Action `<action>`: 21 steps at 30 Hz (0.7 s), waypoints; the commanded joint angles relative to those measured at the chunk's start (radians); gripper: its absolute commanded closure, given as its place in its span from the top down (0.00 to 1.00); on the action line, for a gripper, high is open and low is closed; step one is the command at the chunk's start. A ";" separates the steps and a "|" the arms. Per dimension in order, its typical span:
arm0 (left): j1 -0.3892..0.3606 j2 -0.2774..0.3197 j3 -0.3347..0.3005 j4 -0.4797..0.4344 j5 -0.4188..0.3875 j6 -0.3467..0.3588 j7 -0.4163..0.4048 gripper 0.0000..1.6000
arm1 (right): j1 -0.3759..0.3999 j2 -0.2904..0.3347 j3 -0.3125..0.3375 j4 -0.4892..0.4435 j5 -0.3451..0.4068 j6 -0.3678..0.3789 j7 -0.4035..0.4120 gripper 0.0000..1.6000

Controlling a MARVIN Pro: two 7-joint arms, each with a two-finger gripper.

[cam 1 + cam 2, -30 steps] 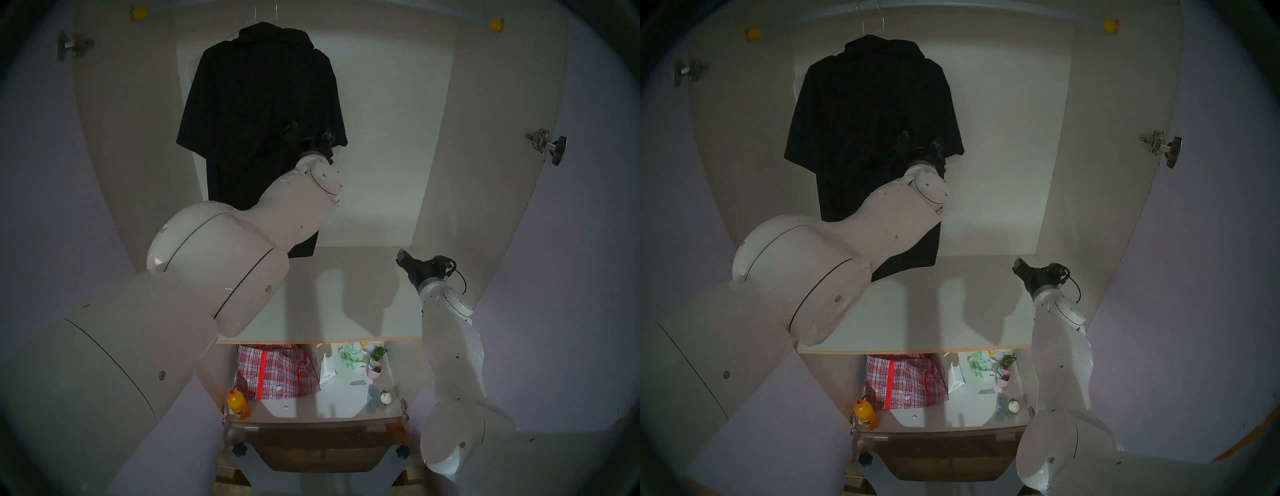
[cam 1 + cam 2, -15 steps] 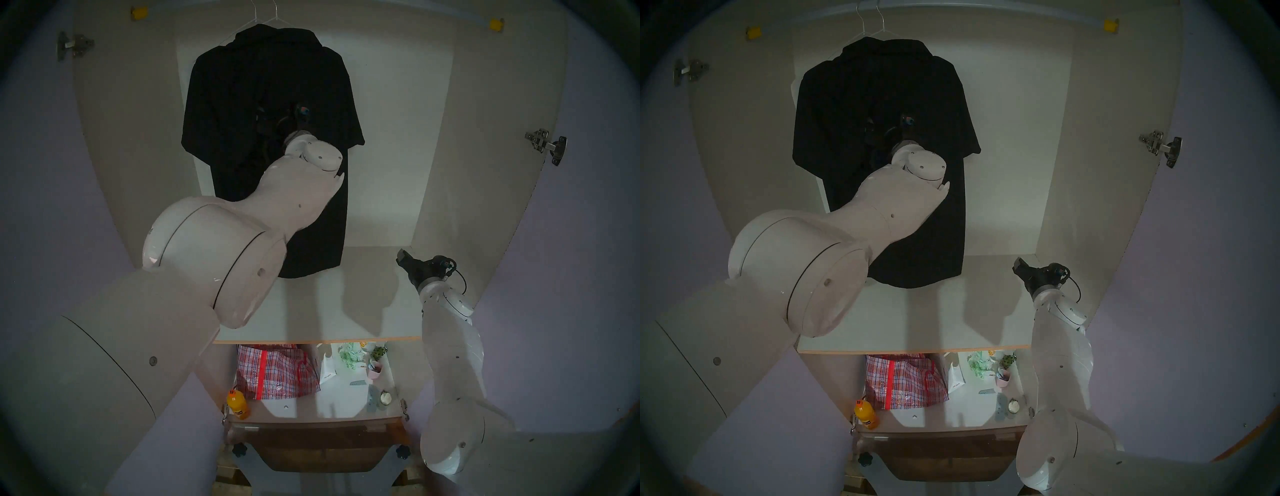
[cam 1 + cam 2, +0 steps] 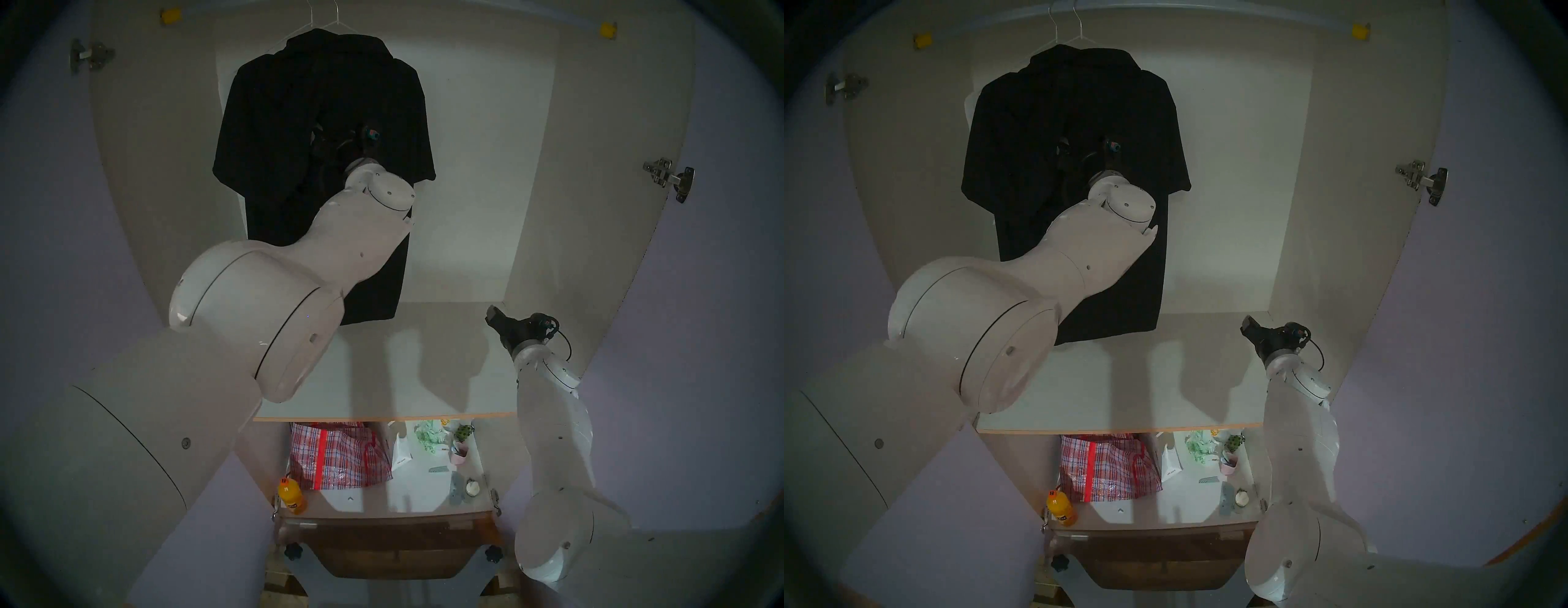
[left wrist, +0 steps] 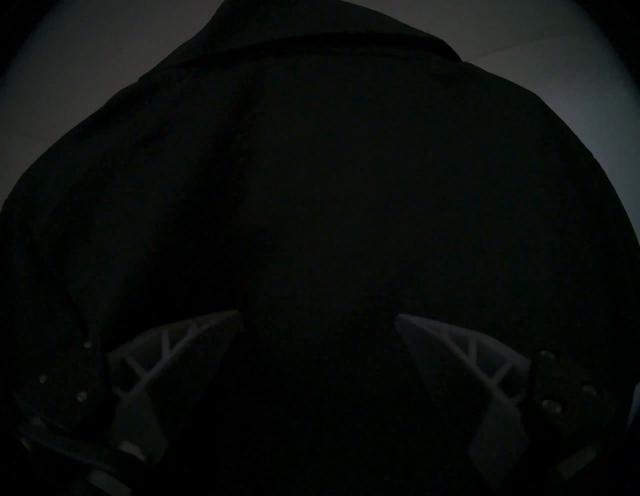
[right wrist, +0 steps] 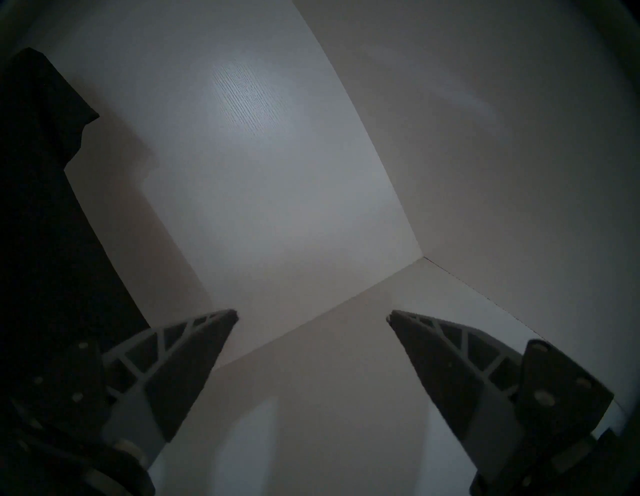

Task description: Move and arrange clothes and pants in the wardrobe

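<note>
A black collared shirt (image 3: 297,127) hangs on a white wire hanger (image 3: 335,19) from the rail at the top of the wardrobe (image 3: 488,170). A second hanger hook (image 3: 312,10) sits just left of it, and a sliver of white cloth (image 3: 969,104) peeks out behind the shirt's left shoulder. My left gripper (image 3: 326,140) is up against the shirt's chest and is open. In the left wrist view its fingers (image 4: 187,336) stand wide apart with the black cloth (image 4: 311,173) filling the frame. My right gripper (image 5: 313,315) hangs open and empty low at the wardrobe's right side. Pants are out of view.
Yellow rail brackets (image 3: 169,16) mark the rail's ends. Lilac doors (image 3: 721,297) stand open with metal hinges (image 3: 668,176). Below the shelf board (image 3: 424,373) lie a red-and-white checked bag (image 3: 339,458), an orange bottle (image 3: 290,494) and small items (image 3: 458,450).
My left gripper moved up and left from the shirt's right sleeve to its chest. The shirt swung to the right, then back a little to the left. The right arm stayed still.
</note>
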State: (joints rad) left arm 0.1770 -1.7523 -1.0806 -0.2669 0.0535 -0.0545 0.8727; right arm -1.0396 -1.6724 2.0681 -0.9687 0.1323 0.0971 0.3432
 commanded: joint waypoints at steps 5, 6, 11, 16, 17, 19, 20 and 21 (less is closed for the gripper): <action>-0.053 0.072 -0.016 0.010 -0.011 0.072 -0.018 1.00 | 0.025 0.002 -0.004 -0.025 0.003 -0.004 0.004 1.00; -0.055 0.088 -0.018 0.013 -0.014 0.088 -0.028 1.00 | 0.025 0.002 -0.004 -0.025 0.003 -0.004 0.004 1.00; -0.050 0.141 -0.017 0.011 -0.014 0.117 -0.071 1.00 | 0.024 0.001 -0.004 -0.027 0.004 -0.003 0.004 1.00; -0.052 0.162 -0.032 0.012 -0.026 0.141 -0.058 1.00 | 0.024 0.001 -0.004 -0.027 0.004 -0.003 0.004 1.00; -0.053 0.166 -0.036 0.014 -0.027 0.143 -0.058 1.00 | 0.024 0.001 -0.004 -0.027 0.004 -0.003 0.004 1.00; -0.054 0.174 -0.036 0.018 -0.023 0.142 -0.047 1.00 | 0.024 0.001 -0.004 -0.026 0.004 -0.003 0.004 1.00; -0.058 0.178 -0.042 0.021 -0.028 0.150 -0.041 1.00 | 0.024 0.001 -0.004 -0.026 0.004 -0.003 0.004 1.00; -0.061 0.183 -0.043 0.023 -0.029 0.152 -0.045 1.00 | 0.025 0.001 -0.004 -0.026 0.004 -0.004 0.004 1.00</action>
State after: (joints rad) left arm 0.1668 -1.5858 -1.1171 -0.2314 0.0262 0.0796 0.8222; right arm -1.0396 -1.6726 2.0680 -0.9689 0.1322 0.0971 0.3432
